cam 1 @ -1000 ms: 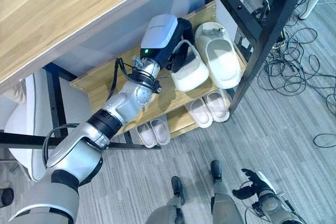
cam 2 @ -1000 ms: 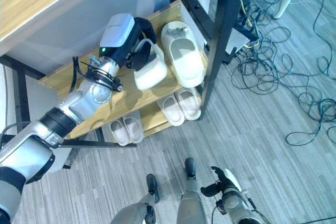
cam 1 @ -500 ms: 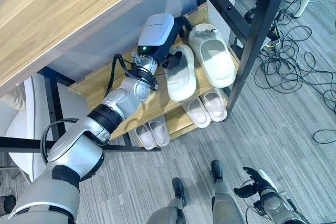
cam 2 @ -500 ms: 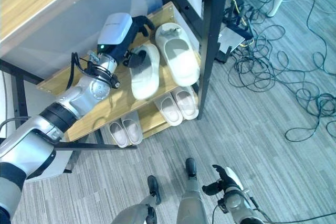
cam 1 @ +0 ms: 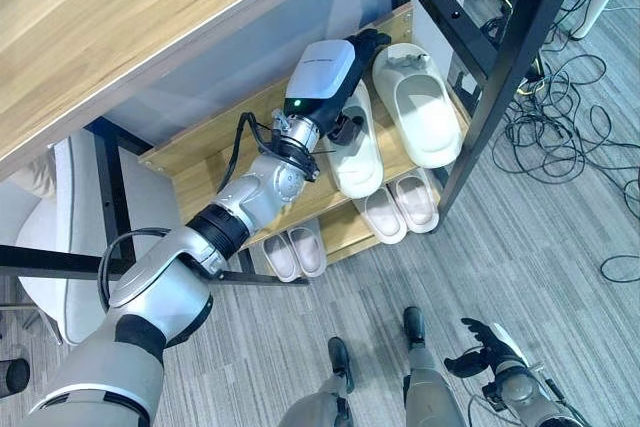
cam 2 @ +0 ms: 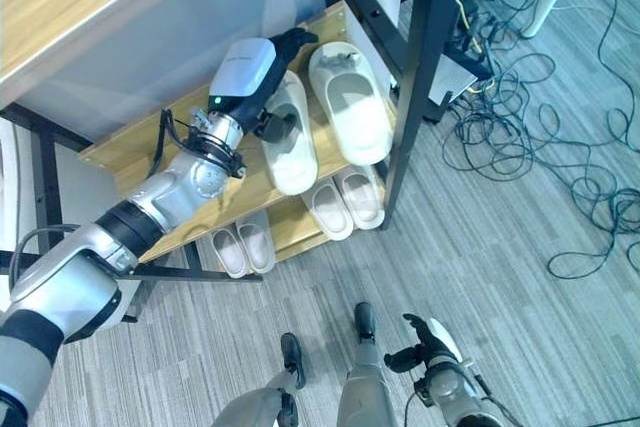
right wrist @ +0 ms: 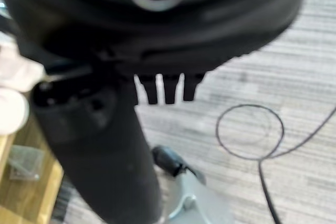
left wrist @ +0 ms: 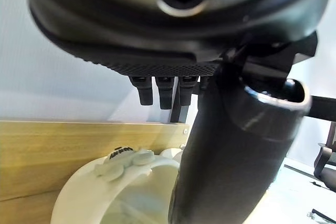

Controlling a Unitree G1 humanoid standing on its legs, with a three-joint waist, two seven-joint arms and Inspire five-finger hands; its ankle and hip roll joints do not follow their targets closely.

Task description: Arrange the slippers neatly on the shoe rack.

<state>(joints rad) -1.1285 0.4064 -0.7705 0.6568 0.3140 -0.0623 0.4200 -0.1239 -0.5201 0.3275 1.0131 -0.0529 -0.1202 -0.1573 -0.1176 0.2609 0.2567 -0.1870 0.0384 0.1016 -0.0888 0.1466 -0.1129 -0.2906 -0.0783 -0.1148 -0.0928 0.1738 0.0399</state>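
Two white slippers lie side by side on the wooden top shelf (cam 1: 200, 162) of the shoe rack. The left slipper (cam 1: 365, 159) rests flat, toe toward the back. My left hand (cam 1: 366, 43) reaches over its toe end, fingers straight toward the back of the shelf and thumb (cam 1: 347, 129) down at the slipper's opening. The left wrist view shows the thumb (left wrist: 231, 145) above the slipper (left wrist: 121, 192). The right slipper (cam 1: 420, 112) lies untouched beside it. My right hand (cam 1: 480, 342) hangs low over the floor, fingers relaxed.
Two more pairs sit on the lower shelf: a larger pair (cam 1: 398, 205) and a smaller pair (cam 1: 294, 253). A black post (cam 1: 500, 77) stands right of the slippers. A wooden tabletop (cam 1: 120, 17) overhangs the rack. Cables (cam 1: 570, 117) lie on the floor.
The left slipper was tipped on its side in my left hand; it now lies flat beside the other. The hand's fingers have straightened and slid toward the shelf's back.
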